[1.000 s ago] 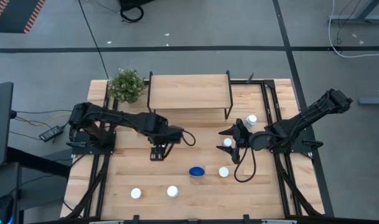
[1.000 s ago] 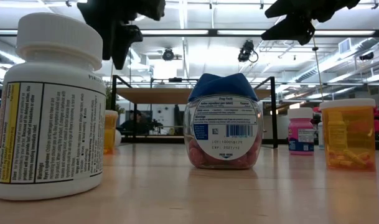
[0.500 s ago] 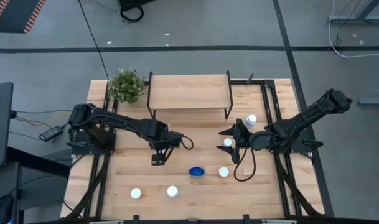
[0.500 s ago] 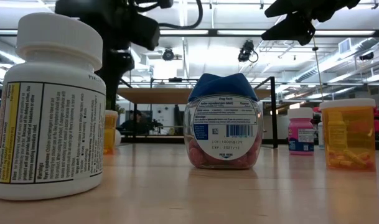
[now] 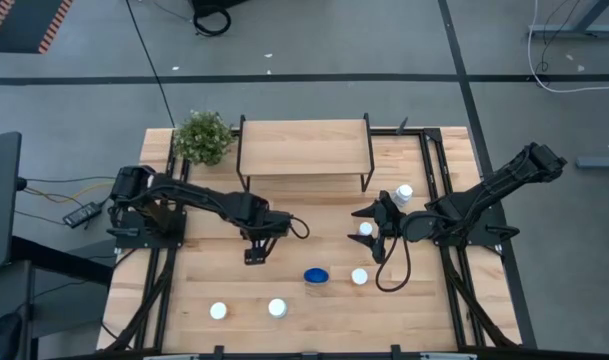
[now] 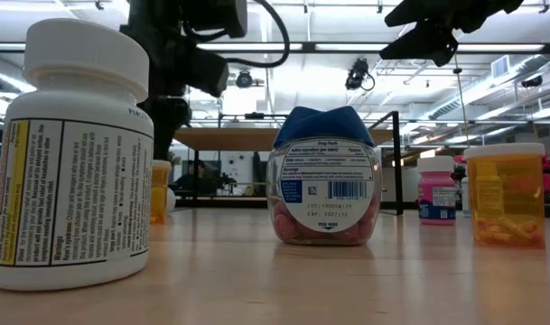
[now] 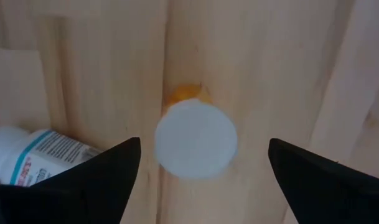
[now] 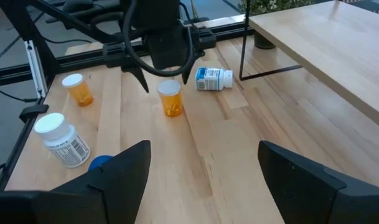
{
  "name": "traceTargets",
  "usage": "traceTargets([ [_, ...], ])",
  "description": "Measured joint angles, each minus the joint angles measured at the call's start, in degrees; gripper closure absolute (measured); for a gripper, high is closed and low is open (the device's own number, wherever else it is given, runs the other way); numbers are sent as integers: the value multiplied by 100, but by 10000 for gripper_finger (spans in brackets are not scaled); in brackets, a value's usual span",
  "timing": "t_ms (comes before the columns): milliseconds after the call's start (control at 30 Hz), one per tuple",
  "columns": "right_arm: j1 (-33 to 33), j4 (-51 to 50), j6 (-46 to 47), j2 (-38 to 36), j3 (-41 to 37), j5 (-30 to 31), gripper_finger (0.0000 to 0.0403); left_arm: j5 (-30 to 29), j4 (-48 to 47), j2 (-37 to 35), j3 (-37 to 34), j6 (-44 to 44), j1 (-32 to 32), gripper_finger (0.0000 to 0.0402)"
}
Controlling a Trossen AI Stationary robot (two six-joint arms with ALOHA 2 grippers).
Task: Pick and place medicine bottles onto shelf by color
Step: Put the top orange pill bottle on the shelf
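An orange medicine bottle point(image 7: 195, 146) with a white cap stands upright on the table, right below my left gripper point(image 7: 204, 142). That gripper points down, open, with a finger on either side of the cap and clear of it; the right wrist view shows the bottle point(image 8: 170, 98) under it. A white, blue-labelled bottle point(image 8: 213, 78) lies on its side nearby. In the high view my left gripper point(image 5: 254, 252) hides the orange bottle. My right gripper point(image 5: 376, 225) hangs open above the table. The shelf point(image 5: 304, 150) stands on black legs at the far middle.
More bottles stand near the front edge: white caps point(image 5: 218, 311) point(image 5: 277, 308) point(image 5: 359, 276), a blue-lidded one point(image 5: 316, 275), and others point(image 5: 365, 229) point(image 5: 404, 191) by my right arm. A green plant point(image 5: 202, 137) stands left of the shelf.
My left gripper has come down toward the orange bottle, still pointing down. The bottles have kept their places.
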Motion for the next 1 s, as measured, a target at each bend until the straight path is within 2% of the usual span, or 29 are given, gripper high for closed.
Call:
traceTargets([
  [133, 0, 0, 0, 0, 0, 0, 98, -1, 336, 0, -136, -33, 0, 40],
  [400, 0, -2, 7, 0, 0, 0, 98, -16, 365, 0, -136, -76, 0, 42],
  [767, 0, -1, 15, 0, 0, 0, 98, -187, 380, 0, -136, -105, -35, 91],
  [1000, 0, -2, 15, 0, 0, -89, 98, -191, 377, 4, -136, -113, -99, 98],
])
